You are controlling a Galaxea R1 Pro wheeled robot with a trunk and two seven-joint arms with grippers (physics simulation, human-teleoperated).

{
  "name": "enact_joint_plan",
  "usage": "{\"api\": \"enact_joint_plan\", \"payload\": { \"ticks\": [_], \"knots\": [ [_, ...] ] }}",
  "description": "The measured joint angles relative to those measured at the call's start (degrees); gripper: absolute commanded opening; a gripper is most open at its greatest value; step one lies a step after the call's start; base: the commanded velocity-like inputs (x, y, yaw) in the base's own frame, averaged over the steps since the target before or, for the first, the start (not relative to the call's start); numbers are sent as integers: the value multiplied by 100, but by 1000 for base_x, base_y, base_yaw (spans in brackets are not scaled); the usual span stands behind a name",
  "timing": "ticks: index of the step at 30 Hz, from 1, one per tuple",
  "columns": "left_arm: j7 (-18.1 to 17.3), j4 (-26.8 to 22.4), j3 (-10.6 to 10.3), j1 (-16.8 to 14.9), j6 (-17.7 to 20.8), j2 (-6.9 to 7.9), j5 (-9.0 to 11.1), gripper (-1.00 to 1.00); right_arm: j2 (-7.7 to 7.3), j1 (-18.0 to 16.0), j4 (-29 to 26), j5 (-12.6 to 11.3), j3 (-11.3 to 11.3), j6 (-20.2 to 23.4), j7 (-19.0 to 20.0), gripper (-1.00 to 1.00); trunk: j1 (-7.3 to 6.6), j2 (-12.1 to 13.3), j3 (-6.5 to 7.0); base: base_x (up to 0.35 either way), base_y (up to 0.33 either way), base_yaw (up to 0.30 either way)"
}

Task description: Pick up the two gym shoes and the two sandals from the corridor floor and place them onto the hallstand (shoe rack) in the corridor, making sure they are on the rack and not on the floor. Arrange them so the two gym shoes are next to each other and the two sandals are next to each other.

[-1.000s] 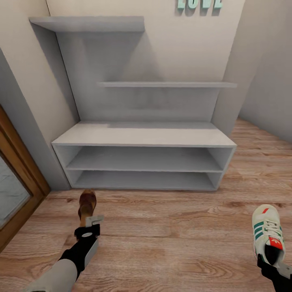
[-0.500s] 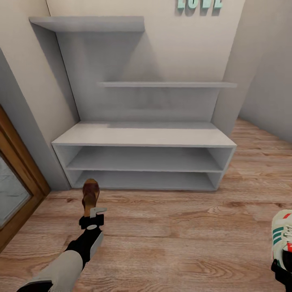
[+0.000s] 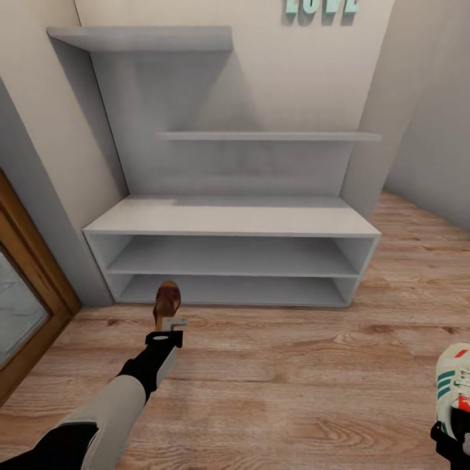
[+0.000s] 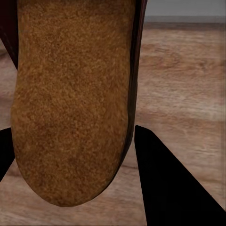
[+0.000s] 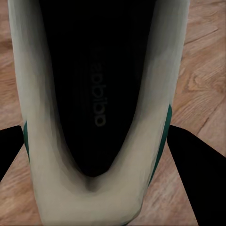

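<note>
Now, over on the left, the left gripper (image 3: 171, 324) reaches out low over the corridor floor (image 3: 281, 378) with one brown sandal (image 3: 167, 301) pinched by its heel end, toe pointing toward the hallstand (image 3: 228, 222). In the left wrist view the fingers (image 4: 165, 188) sit on either side of the sandal's tan footbed (image 4: 70, 103), closed against it, so the hold looks firm. The sandal hangs just in front of the lowest open slot (image 3: 228, 290), probably lined up that way so it can slide straight in. The bench top and both slots show bare, so nothing is racked yet by the look of it. Across to the far right, the right gripper (image 3: 450, 440) clamps a white gym shoe (image 3: 455, 385) by its heel collar near the picture's edge, held back and off the floor, likely waiting its turn. The right wrist view looks into the shoe's dark opening (image 5: 94, 84).
</note>
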Motion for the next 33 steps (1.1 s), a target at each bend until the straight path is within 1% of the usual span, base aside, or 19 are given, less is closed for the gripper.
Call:
{"api": "enact_joint_plan", "payload": {
  "ticks": [3, 7, 9, 12, 13, 15, 22, 30, 32, 33],
  "knots": [
    [-20, -4, -4, -15, 13, -3, 1, -100, 6, 0, -9, 2, 4, 0, 0, -100, 0, 0, -1, 0, 0, 0],
    [-80, -14, -6, -170, 34, -13, -1, -100, 8, 0, -12, -6, 0, 0, 3, -100, 11, -5, -111, 0, 0, 0],
    [-90, -8, 0, -317, 149, -16, -2, -100, 7, 0, -10, -9, -4, 1, 0, -100, 16, -8, -172, 0, 0, 0],
    [-107, -18, -2, -550, 490, -23, -2, -100, 5, 0, -9, -11, -4, 1, 0, -100, 23, -12, -265, 0, 0, 0],
    [-109, -15, 4, -576, 515, -24, 6, -100, 6, 0, -9, -11, -4, 1, 0, -100, 26, -13, -297, 0, 0, 0],
    [-116, -20, 1, -653, 578, -29, 0, -100, 2, 0, -9, -8, -4, 0, -2, -100, 26, -13, -315, 0, 0, 0],
    [-135, -21, -5, -685, 592, -62, -2, -100, 2, 0, -9, -4, -6, 8, -8, -100, 25, -14, -348, 25, -3, 0],
    [-137, -23, -5, -687, 592, -62, -6, -100, 3, 0, 0, 55, 11, 7, 15, -100, 23, -13, -349, 255, -116, 0],
    [-125, -52, -2, -654, 578, -36, 10, -100, 29, 0, 17, 66, 38, 10, 10, -100, 28, -12, -350, 0, 0, 0],
    [-121, -86, -17, -659, 554, -46, -1, -100, 39, 0, 17, 58, 12, 6, 7, -100, 25, -14, -350, 0, 0, 0]
  ]
}}
